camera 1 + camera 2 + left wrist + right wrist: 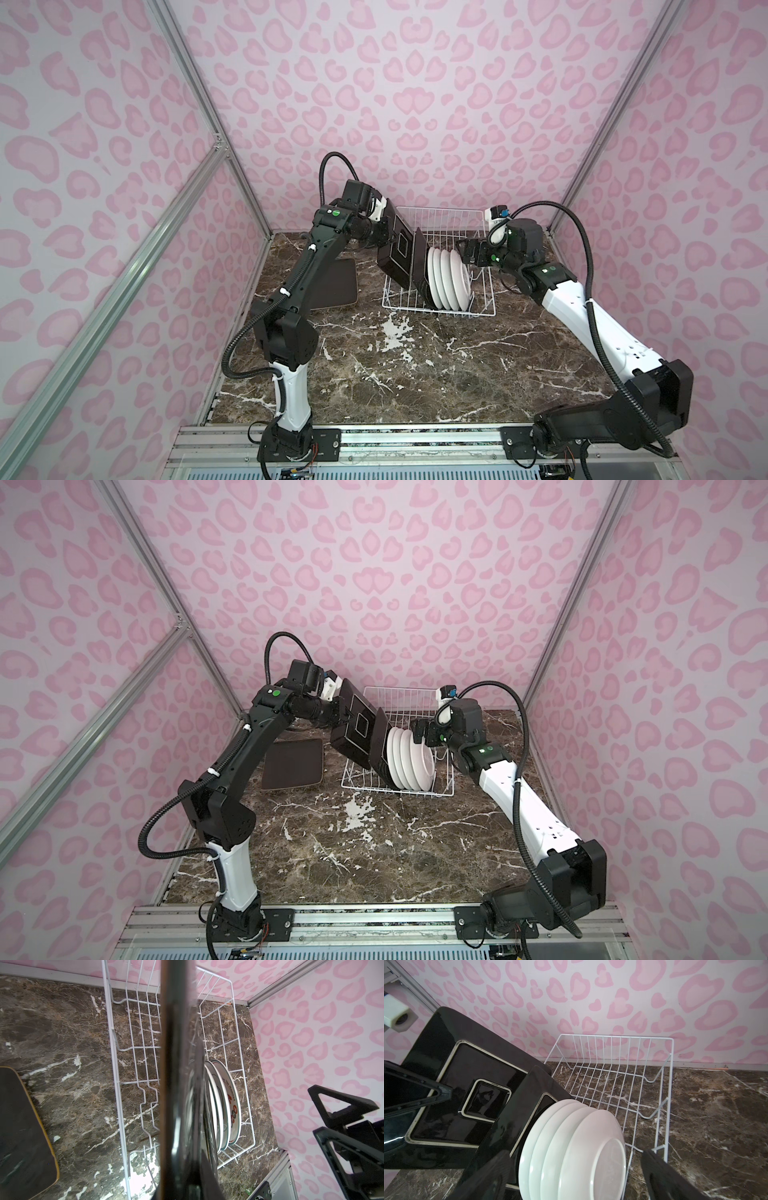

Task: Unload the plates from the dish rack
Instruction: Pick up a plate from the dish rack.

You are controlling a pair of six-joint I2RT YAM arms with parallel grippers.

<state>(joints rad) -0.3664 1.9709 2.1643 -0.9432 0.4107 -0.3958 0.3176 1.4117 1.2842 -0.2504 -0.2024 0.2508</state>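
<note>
Now the square plate (400,249) sits clamped in the left pincer (382,237).

left arm (286,291) and right arm (582,316) wear black and white shells. black ribbed cables (225,357) loop beside each, bound by white ties. green dots (336,214) mark joints. right gripper (462,251) is matte black. screwed black base plates (328,442) sit at six o'clock.

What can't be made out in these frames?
Face of held plate: turned away in both top views; left wrist view shows only its blurred edge.
Prints on round plates: left wrist view, mostly behind that edge; lettering cut short.
Flat plate: left arm covers part in a top view; left wrist view's edge cuts it off.
</note>
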